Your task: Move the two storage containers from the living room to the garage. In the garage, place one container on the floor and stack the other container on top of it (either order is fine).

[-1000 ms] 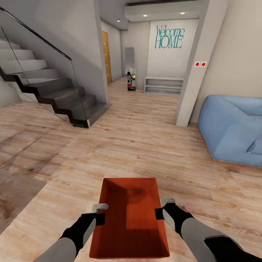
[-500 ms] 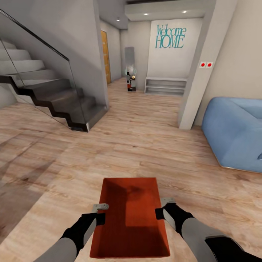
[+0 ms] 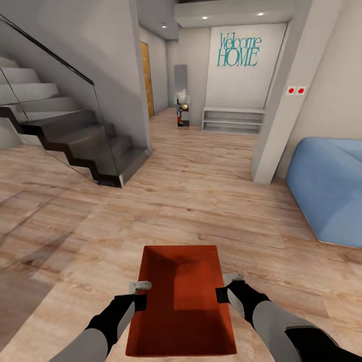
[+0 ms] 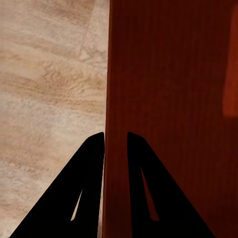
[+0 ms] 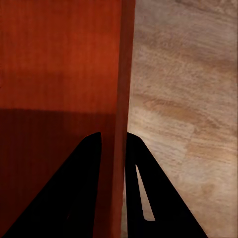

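Currently, your inventory of held items: one storage container (image 3: 181, 301), red-orange, open-topped and shallow, carried level in front of you at the near centre of the head view, above the wood-plank floor (image 3: 201, 201) of the living room. Your left gripper (image 3: 140, 294) is clamped on the container's left long wall; in the left wrist view its two dark fingers (image 4: 89, 188) straddle that wall's rim, one outside and one inside the storage container (image 4: 173, 99), with plank floor (image 4: 49, 74) beyond. Your right gripper (image 3: 224, 287) is clamped on the right long wall; in the right wrist view its fingers (image 5: 144, 193) straddle the rim the same way, the storage container (image 5: 59, 74) on one side and plank floor (image 5: 183, 99) on the other. The container's inside holds nothing and is partly shaded near its far end. Surroundings, far to near: a white wall with teal "Welcome HOME" lettering (image 3: 240, 49) at far centre-right; a low white shelf unit (image 3: 233, 119) below the lettering; a tall narrow mirror (image 3: 180, 95) just left of the shelf unit, with a small robot-like figure showing in it; a wooden door (image 3: 146, 78) on the far left of the hallway; a dark staircase (image 3: 75, 136) with a glass balustrade at left; a square white pillar (image 3: 286, 100) at right carrying two red-dotted switches (image 3: 295, 90); a blue sofa (image 3: 332, 191) at the right edge, just nearer than the pillar.
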Robot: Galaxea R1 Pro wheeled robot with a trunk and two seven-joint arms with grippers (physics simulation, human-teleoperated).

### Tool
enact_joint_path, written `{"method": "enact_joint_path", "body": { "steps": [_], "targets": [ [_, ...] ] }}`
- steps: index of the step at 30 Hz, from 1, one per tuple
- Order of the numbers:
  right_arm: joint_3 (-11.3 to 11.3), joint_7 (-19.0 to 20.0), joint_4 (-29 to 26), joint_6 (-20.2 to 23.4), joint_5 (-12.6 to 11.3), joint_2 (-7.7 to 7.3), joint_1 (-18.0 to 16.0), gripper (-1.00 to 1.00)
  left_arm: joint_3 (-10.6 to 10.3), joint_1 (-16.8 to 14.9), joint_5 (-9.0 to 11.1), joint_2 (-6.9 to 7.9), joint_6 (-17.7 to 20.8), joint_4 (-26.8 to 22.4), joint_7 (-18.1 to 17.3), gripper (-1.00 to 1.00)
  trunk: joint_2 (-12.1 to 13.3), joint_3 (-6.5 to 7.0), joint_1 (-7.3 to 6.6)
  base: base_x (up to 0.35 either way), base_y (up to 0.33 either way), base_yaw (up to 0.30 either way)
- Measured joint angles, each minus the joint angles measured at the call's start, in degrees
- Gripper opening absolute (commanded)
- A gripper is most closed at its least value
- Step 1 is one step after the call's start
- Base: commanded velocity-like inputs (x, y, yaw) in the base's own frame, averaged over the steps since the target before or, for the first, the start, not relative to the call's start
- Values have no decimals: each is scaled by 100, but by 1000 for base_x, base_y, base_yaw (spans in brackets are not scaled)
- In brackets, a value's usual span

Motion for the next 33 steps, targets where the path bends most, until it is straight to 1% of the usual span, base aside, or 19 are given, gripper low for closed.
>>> {"method": "enact_joint_path", "body": {
  "steps": [33],
  "targets": [
    [-3,0,0,0,0,0,0,-100,-1,-3,-1,0,5,0,0,-100,0,0,0,346,118,0]
  ]
}}
